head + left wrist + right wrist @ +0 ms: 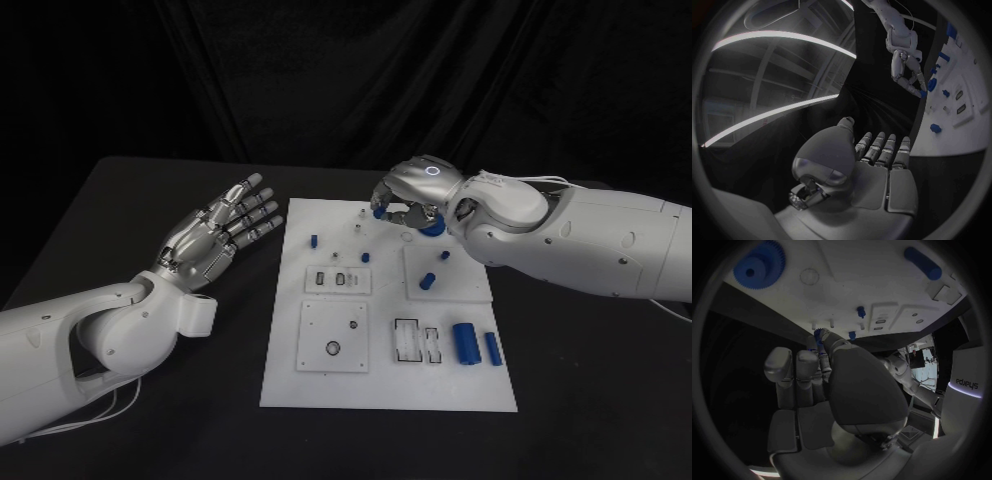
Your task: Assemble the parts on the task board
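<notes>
Black cloth hangs behind the black table (130, 200), with the white task board (382, 390) lying in the middle of it. At the left, the left hand (216, 235) hovers just beside the board's left edge, flat, fingers straight and slightly apart, grasping nothing; the left wrist view shows those straight fingers (879, 147) from behind. On the board lie two blue cylinders (466, 343) near its right edge and small blue pegs (365, 257) standing nearer the far end. At the far right corner, the right hand (411, 200) curls downward over the board, pinching a small blue part (379, 212) between thumb and fingertips. A blue gear (757, 265) appears plainly in the right wrist view, lying on the board, while the head view leaves it half hidden under the hand.
</notes>
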